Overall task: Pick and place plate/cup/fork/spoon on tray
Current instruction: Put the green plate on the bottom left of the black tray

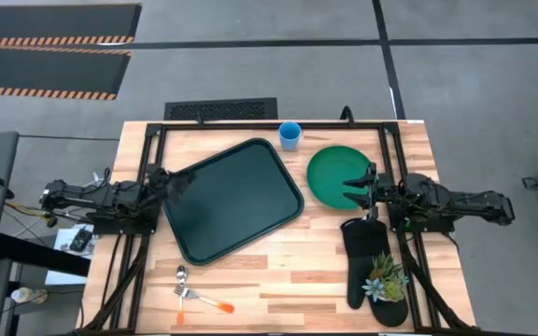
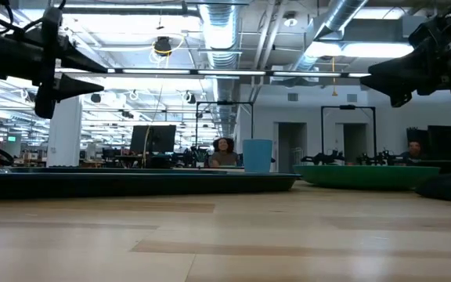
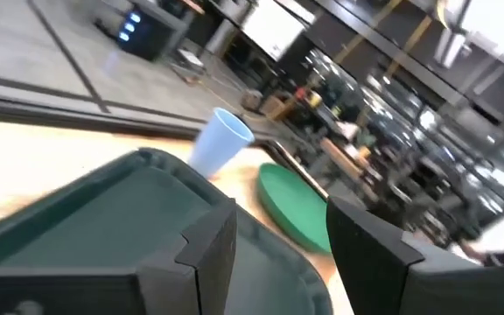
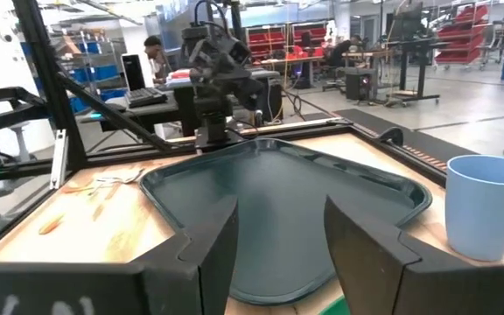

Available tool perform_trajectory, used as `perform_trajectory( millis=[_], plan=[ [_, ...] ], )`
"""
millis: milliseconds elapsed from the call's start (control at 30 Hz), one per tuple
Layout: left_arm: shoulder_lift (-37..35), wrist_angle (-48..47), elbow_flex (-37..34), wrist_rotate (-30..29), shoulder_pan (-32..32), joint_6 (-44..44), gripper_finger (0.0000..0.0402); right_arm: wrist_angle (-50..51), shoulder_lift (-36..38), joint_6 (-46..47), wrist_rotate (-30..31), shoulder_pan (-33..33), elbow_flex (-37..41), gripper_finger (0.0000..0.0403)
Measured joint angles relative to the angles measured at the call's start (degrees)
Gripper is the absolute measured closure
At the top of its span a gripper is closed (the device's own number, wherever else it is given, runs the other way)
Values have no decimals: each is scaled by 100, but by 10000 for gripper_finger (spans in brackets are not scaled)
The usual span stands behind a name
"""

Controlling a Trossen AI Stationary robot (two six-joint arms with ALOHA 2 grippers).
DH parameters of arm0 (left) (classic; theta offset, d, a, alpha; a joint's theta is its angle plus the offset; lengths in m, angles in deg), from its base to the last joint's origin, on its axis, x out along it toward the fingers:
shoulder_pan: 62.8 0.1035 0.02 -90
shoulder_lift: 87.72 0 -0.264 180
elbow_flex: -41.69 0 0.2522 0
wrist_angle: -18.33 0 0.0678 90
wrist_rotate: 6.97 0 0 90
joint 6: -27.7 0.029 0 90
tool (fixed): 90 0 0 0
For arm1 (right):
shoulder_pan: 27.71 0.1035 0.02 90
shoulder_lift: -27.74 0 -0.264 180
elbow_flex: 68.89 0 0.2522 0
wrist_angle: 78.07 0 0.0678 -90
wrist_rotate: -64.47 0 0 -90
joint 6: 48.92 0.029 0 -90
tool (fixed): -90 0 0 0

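The dark tray (image 1: 236, 199) lies askew at the table's middle. The green plate (image 1: 336, 173) lies flat to its right, and the light blue cup (image 1: 290, 134) stands upright at the far edge. The orange-handled fork (image 1: 208, 301) and the spoon (image 1: 181, 285) lie crossed on the wood near the front left. My left gripper (image 1: 177, 185) is open and empty above the tray's left rim. My right gripper (image 1: 355, 185) is open and empty above the plate's right part. In the low view both grippers, left (image 2: 77, 82) and right (image 2: 382, 82), hang well above the table.
A black oven mitt (image 1: 367, 266) with a small potted plant (image 1: 386, 278) on it lies at the front right, just below the right gripper. Black frame rails run along the table's left, right and far sides. Bare wood shows in front of the tray.
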Motion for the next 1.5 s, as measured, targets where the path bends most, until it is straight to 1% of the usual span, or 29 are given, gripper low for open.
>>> perform_trajectory(
  millis=[133,200,300,333,367,467,567,667,733,833,933,967,1000,1100,1167,1233,1367,1433,1500],
  plan=[
    [0,0,2,-450,2,-246,237,-23,0,97,4,17,0,209],
    [0,4,4,-568,2,-325,237,-219,-2,726,34,17,0,209],
    [0,7,7,-602,2,-369,237,-410,1,2190,59,17,0,208],
    [0,7,7,-602,2,-351,237,-411,0,2542,61,17,0,208],
    [0,5,7,-602,2,-307,237,-415,0,2770,61,9,0,207],
    [0,6,13,-608,2,-261,237,-430,0,3050,63,0,0,204],
    [0,43,17,-641,2,-521,237,-517,0,3735,119,1,0,204],
    [2,251,17,-487,2,-1005,237,-729,-4,4245,665,0,0,205],
    [2,546,20,-369,2,-1174,237,-1252,-2,4321,1155,0,0,204],
    [2,1128,20,-230,2,-1083,237,-2301,-2,4177,1889,0,0,204],
    [2,1782,28,-213,2,-790,237,-3238,0,3822,2282,-2,0,206],
    [2,1925,38,-269,2,-764,237,-3454,1,3640,2361,-3,-12,207],
    [2,1989,68,-322,2,-761,236,-3461,4,3569,2501,-4,-57,208],
    [12,1973,285,-351,2,-776,230,-2651,-8,3667,2966,-4,-532,209],
    [91,1956,450,-315,2,-771,220,-1632,-109,3724,3203,-4,-1089,208],
    [212,1936,662,-229,2,-631,207,-454,-366,3740,3458,-4,-1719,207],
    [631,1937,1205,-157,2,-221,172,1646,-1277,4203,3939,-4,-3073,206],
    [917,1891,1503,-187,2,-22,155,2709,-1819,4452,3993,-6,-3708,206],
    [1221,1726,1801,-336,4,48,142,3662,-2418,4737,3988,-7,-4257,206]
  ],
)
